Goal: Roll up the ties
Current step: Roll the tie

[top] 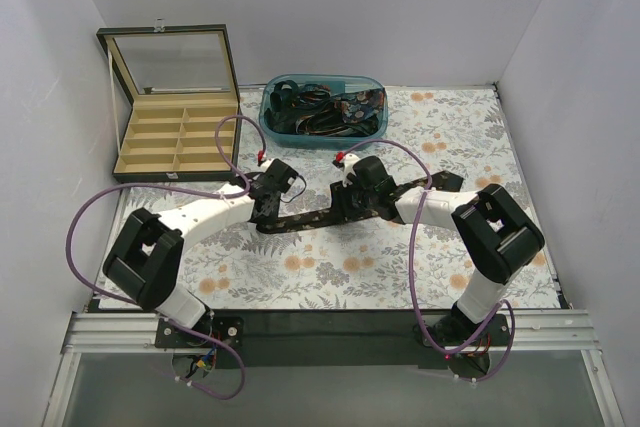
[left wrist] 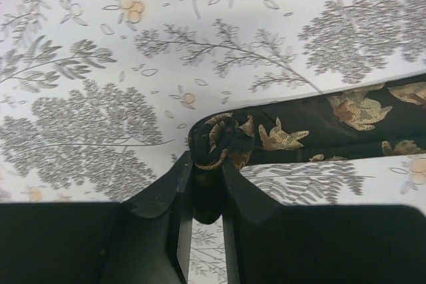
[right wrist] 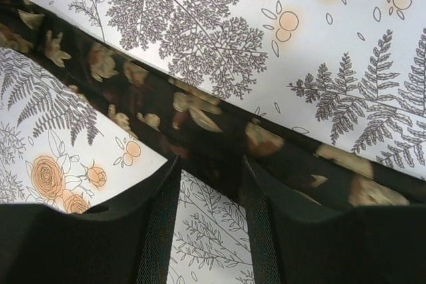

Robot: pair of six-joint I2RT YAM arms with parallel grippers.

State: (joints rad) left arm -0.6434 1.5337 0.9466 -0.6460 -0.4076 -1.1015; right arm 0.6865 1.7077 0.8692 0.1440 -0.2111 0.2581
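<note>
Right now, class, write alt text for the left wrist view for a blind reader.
The left gripper pinches the rolled-up end of a dark gold-patterned tie. The rest runs off right across a floral cloth.

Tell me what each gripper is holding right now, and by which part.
The left gripper holds the tie by its rolled-up end, pinched between the jaws. The right gripper holds nothing; its jaws stand open over the tie.

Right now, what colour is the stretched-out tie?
Black tie with tan-gold leafy shapes; left wrist view shows it best.
</note>
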